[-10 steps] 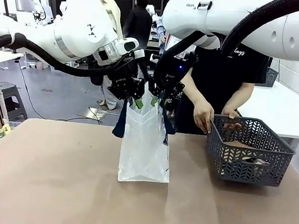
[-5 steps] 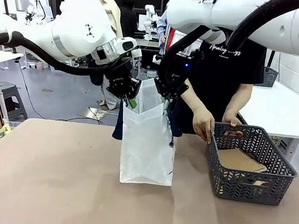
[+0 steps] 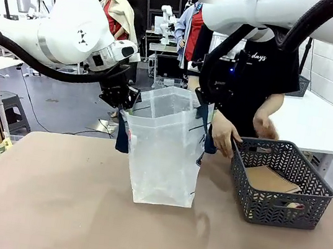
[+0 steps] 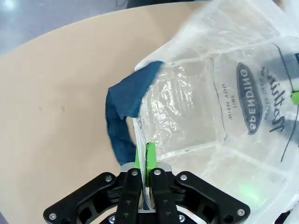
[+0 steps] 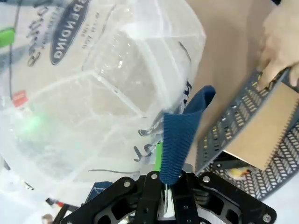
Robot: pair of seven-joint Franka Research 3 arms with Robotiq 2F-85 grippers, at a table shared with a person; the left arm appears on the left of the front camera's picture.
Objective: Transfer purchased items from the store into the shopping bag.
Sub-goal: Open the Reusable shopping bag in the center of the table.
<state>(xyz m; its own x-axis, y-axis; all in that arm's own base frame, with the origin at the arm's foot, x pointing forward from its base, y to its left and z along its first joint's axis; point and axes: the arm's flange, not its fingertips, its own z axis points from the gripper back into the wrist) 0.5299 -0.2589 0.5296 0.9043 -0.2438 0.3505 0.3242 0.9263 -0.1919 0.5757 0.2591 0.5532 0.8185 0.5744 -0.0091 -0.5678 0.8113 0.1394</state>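
As left gripper (image 3: 124,103) and right gripper (image 3: 203,102) pinch shopping bag (image 3: 164,159) (2 rims), a hand (image 3: 224,135) touches the basket (image 3: 280,205).

— Where does the shopping bag (image 3: 165,155) stand?
— Upright on the table (image 3: 47,207), near the centre, its mouth spread wide. It is translucent whitish plastic, crinkled. One navy handle (image 3: 122,138) droops down its left side.
— Any markings?
— A dark oval logo (image 4: 248,99) beside dark script, and a small red tag (image 5: 18,99).
— And the basket (image 3: 280,201)?
— Dark grey lattice, to the bag's right and apart from it. A flat brown kraft packet (image 3: 269,177) lies tilted inside. Lower down there is possibly a yellowish piece (image 5: 237,173), half hidden by the lattice.
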